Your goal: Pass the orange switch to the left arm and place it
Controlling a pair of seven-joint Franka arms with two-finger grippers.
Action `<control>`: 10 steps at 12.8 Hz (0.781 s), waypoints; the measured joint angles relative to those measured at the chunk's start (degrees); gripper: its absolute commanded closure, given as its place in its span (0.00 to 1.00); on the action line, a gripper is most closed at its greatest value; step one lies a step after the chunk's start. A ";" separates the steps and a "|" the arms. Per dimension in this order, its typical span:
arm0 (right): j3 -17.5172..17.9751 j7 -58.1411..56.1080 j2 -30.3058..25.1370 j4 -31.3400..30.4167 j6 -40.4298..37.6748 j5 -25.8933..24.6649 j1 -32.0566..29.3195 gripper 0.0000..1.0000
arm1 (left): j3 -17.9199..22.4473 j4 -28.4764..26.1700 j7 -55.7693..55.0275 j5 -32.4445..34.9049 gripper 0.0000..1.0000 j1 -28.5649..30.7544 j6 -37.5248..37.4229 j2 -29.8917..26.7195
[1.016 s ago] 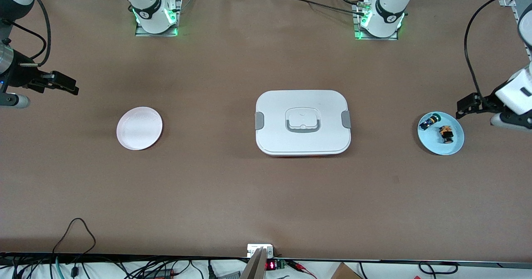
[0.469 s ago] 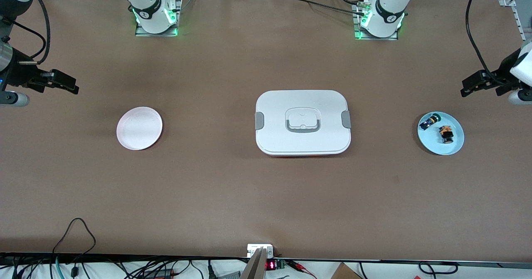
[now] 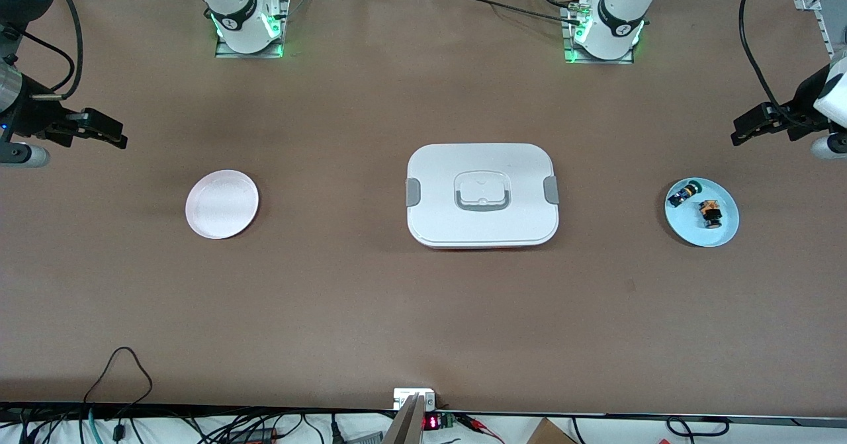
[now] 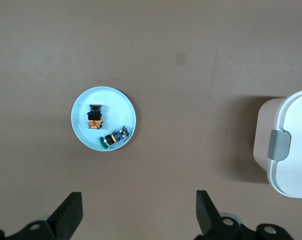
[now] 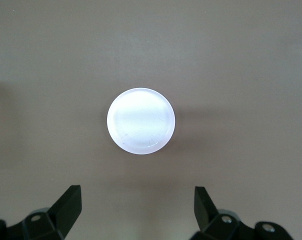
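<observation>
The orange switch (image 3: pixel 710 211) lies on a light blue plate (image 3: pixel 722 231) at the left arm's end of the table, beside a small blue-black part (image 3: pixel 683 194). It also shows in the left wrist view (image 4: pixel 94 119). My left gripper (image 3: pixel 742 133) is open and empty, high over the table by that plate (image 4: pixel 81 131). The white box (image 3: pixel 482 194) sits at the table's middle; its edge shows in the left wrist view (image 4: pixel 290 145). My right gripper (image 3: pixel 112 136) is open and empty, up at the right arm's end of the table.
A white plate (image 3: pixel 222 204) lies toward the right arm's end and shows in the right wrist view (image 5: pixel 141 121). Cables and a small device sit at the table edge nearest the front camera.
My left gripper has risen and drawn away from the blue plate, toward the arm bases. The right gripper has barely moved. Nothing on the table has shifted.
</observation>
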 measured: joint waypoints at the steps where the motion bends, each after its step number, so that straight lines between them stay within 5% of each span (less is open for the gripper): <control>1: 0.10 0.00 0.00 0.00 0.00 0.00 0.14 0.00 | 0.00 0.00 -0.11 0.00 0.00 0.00 -0.10 0.00; 10: 0.15 0.00 0.00 0.21 0.05 0.00 0.20 0.00 | 0.90 2.35 -0.36 -0.09 0.00 1.01 -0.08 0.99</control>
